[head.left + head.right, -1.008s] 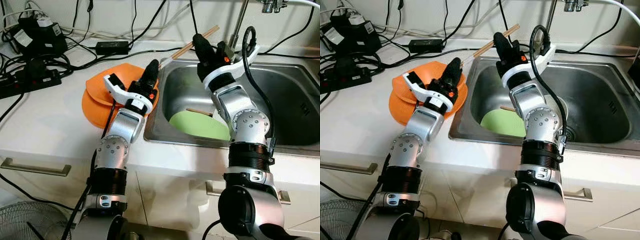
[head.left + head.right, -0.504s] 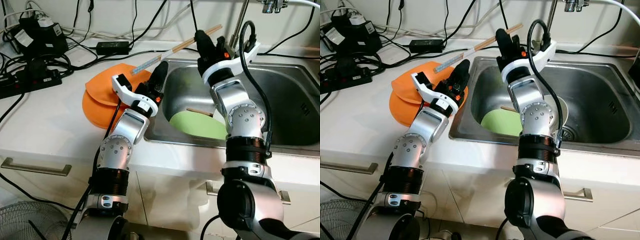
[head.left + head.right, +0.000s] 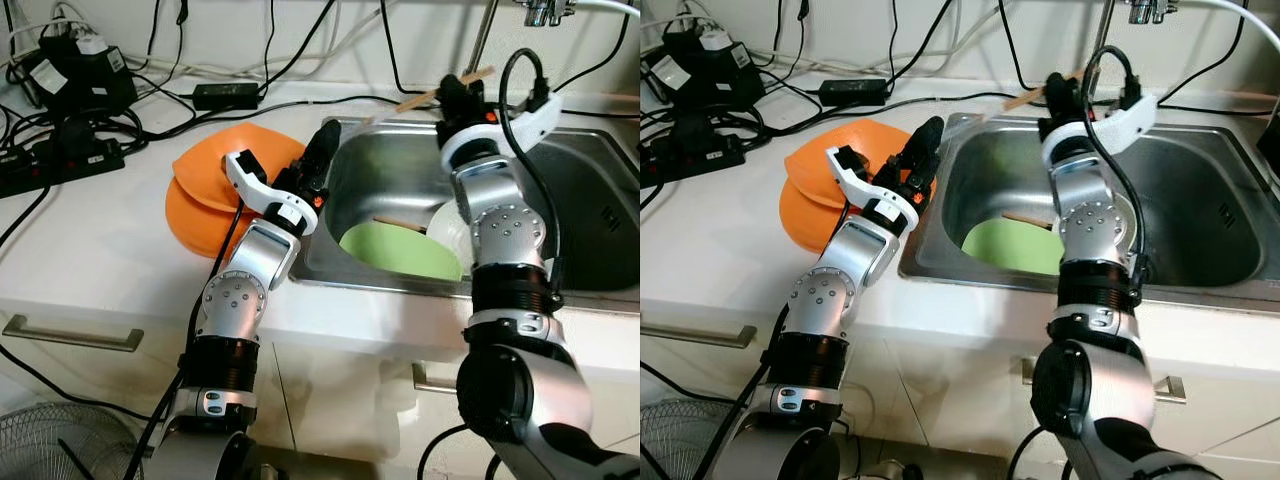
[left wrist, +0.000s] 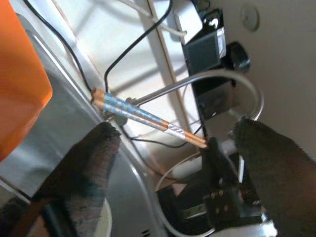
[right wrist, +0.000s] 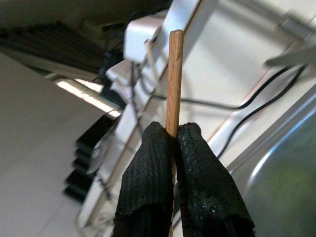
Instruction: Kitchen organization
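I have the left gripper point(image 3: 322, 152) spread open and empty at the near-left rim of the stainless steel sink point(image 3: 590, 170), beside the stacked orange plastic plates point(image 3: 205, 195). Further back, the right gripper point(image 3: 452, 92) is clamped on the pair of thin wooden chopsticks point(image 5: 174, 74) above the sink's back edge. I judge them light, stiff and prone to pivot, so grip mid-length with both sticks between the pads.
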You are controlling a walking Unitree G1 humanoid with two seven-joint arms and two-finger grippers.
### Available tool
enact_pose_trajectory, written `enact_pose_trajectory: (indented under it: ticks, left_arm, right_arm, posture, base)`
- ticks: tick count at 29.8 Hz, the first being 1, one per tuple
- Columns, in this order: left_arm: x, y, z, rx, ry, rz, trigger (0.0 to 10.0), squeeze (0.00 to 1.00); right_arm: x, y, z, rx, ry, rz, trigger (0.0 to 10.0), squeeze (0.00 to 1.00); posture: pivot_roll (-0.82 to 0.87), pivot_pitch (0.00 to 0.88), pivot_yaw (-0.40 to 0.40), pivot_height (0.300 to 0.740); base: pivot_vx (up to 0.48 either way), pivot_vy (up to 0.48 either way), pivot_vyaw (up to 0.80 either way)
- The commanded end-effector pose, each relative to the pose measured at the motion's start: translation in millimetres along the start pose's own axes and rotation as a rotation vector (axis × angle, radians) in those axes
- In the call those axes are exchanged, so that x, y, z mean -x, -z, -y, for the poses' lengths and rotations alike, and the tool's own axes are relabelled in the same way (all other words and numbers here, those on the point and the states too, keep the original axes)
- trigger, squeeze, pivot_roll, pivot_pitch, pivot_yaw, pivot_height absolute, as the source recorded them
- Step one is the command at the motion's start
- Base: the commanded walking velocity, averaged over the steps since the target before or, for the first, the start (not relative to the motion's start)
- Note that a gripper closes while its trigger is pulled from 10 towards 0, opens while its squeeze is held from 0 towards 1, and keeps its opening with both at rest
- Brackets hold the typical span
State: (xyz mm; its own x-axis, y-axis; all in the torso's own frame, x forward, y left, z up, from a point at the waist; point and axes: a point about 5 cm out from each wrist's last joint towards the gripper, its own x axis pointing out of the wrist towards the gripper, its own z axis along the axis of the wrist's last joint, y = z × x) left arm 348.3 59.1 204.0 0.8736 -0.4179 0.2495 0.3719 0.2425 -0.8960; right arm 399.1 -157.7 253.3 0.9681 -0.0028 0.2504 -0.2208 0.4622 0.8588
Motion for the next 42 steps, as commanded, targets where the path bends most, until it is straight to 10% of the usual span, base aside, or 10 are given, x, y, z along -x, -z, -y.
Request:
enact_pose_trajectory:
  ticks: [1,10,12,13,24,25,29,30,32,42]
  left_arm:
    - [-7.5,25,18.3,0.031,0.057,-0.033,10.0,1.0]
    - [-4.8,4,32.7,-0.095,0.08,0.026,10.0,1.0]
    - [-4.3,-1,36.3,-0.117,0.085,0.043,10.0,0.59]
    - [-3.9,-4,38.6,-0.131,0.086,0.055,10.0,0.5]
    - [12.6,-29,55.3,-0.519,0.071,0.092,10.0,0.45]
    - [21.7,-32,53.2,-0.622,0.046,0.084,10.0,0.09]
    - [30.4,-33,48.6,-0.678,0.015,0.059,10.0,0.0]
    - [35.7,-33,44.5,-0.716,-0.006,0.033,10.0,0.0]
    - [48.7,-34,36.5,-0.826,-0.034,-0.019,10.0,0.0]
    - [84.9,-37,14.2,-1.021,-0.144,-0.113,10.0,0.0]
  right_arm:
    - [-3.4,-5,-3.3,0.034,0.01,0.024,0.0,0.0]
    - [-3.6,-17,11.3,0.156,0.071,0.054,0.0,0.0]
    - [-3.7,-16,14.1,0.191,0.086,0.043,5.2,0.0]
    - [-3.5,-16,16.4,0.219,0.097,0.036,9.6,0.0]
    - [9.3,-9,56.6,0.36,0.299,-0.03,10.0,0.0]
    - [12.7,-6,64.6,0.383,0.335,-0.055,10.0,0.0]
    - [14.8,-4,68.7,0.377,0.349,-0.068,10.0,0.0]
    - [15.5,-3,70.1,0.383,0.352,-0.076,10.0,0.49]
    - [16.6,-1,72.2,0.393,0.355,-0.089,10.0,1.0]
    - [18.3,7,73.1,0.424,0.337,-0.126,10.0,1.0]
  posture:
    - [-0.08,0.0,0.063,0.74]
    - [-0.08,0.0,0.058,0.74]
    - [-0.08,0.0,0.058,0.74]
    - [-0.08,0.0,0.058,0.74]
    - [-0.07,0.006,0.051,0.74]
    - [-0.06,0.011,0.048,0.74]
    - [-0.05,0.013,0.044,0.74]
    - [-0.05,0.013,0.042,0.74]
    - [-0.04,0.013,0.039,0.74]
    - [-0.02,0.012,0.033,0.74]
  base:
    - [0.0,0.0,0.0]
    - [0.0,0.0,0.0]
    - [0.0,0.0,0.0]
    - [0.0,0.0,0.0]
    - [0.0,0.0,0.0]
    - [0.0,0.0,0.0]
    - [0.0,0.0,0.0]
    - [0.0,0.0,0.0]
    - [0.0,0.0,0.0]
    - [0.0,0.0,0.0]
